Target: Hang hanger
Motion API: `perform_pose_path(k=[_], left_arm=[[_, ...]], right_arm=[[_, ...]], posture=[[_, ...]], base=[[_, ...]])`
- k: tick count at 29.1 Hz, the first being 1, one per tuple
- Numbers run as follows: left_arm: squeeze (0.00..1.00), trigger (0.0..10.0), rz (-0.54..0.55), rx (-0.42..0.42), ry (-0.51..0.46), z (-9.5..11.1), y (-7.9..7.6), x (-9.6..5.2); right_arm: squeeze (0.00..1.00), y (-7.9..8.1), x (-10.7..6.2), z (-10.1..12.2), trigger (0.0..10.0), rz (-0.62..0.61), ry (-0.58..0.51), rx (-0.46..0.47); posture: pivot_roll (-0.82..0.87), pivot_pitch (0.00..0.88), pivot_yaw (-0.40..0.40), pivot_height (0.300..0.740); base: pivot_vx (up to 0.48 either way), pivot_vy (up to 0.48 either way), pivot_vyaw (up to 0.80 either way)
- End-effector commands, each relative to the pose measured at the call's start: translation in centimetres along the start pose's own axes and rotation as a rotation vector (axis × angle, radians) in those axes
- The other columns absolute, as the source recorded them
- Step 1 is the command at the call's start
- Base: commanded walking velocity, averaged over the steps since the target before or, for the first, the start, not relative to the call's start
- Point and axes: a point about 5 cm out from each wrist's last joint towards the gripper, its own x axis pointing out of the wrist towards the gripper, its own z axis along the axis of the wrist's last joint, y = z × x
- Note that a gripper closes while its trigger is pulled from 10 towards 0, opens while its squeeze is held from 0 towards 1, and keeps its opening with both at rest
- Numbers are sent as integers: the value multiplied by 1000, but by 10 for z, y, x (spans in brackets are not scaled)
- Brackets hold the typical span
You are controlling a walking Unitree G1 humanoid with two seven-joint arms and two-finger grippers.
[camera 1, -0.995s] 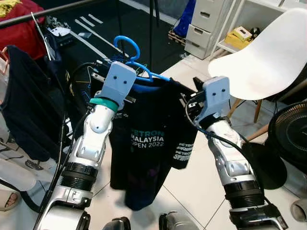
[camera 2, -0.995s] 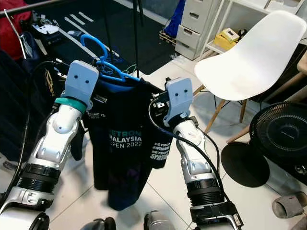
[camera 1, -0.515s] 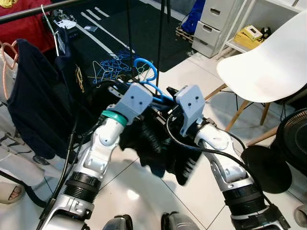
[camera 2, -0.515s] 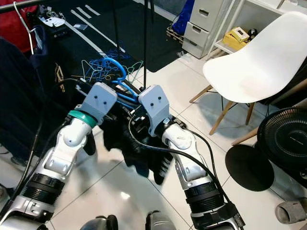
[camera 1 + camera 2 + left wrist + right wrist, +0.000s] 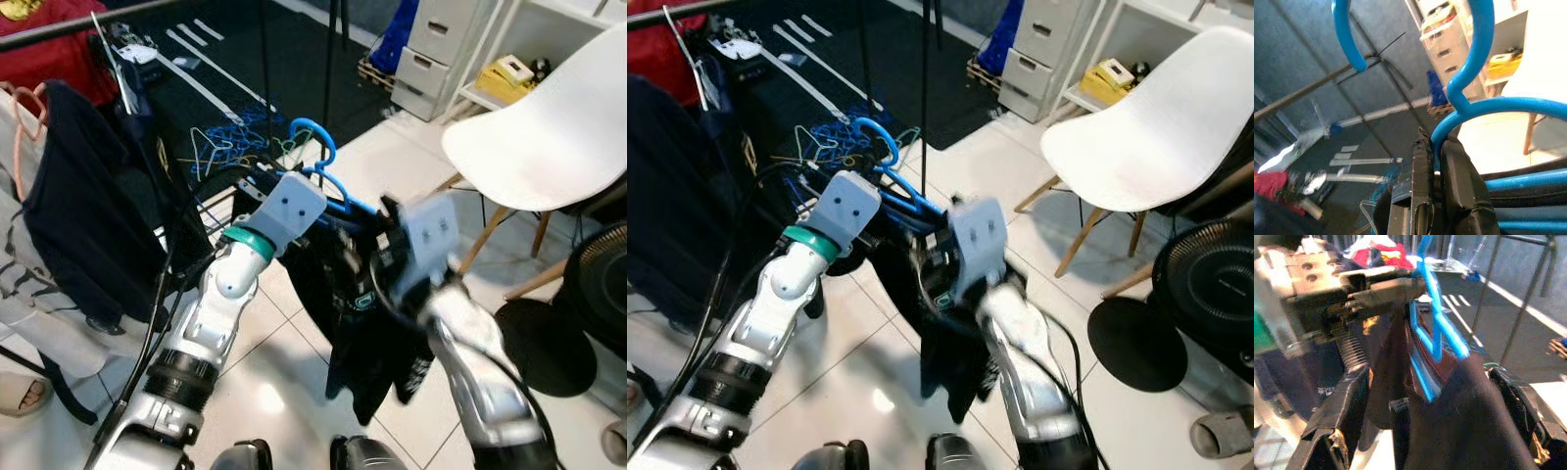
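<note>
Blue hanger (image 5: 323,181) carrying a black T-shirt (image 5: 367,333), held up beside the white chair (image 5: 549,127), left claw (image 5: 1437,164) pinched on the hanger at the base of its hook, right claw (image 5: 387,230) blurred against the shirt's shoulder, its grip unclear.

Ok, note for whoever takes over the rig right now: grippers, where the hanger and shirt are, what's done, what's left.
Left gripper: shut on the blue hanger at its neck, hook up.
Right gripper: beside the hanger, blurred; grip unclear.
Black shirt: draped on the hanger, bunched between the arms.
Rail: upper left, other clothes hanging on it.
Done: shirt on hanger, lifted.
Left: carry to the rail and hook on.
</note>
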Motion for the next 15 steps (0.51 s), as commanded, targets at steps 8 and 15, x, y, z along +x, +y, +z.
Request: perform_pose_path(k=[8,15], left_arm=[[0,10000,138,49,84,-6,18,7],[0,10000,235,43,178,-16,28,3]], right_arm=[[0,18,-1,10,10000,171,-13,-149],[0,-6,8,13,10000,-189,-3,-265]], posture=[[-173,49,59,740],[-168,56,52,740]], base=[[0,0,0],[0,0,0]])
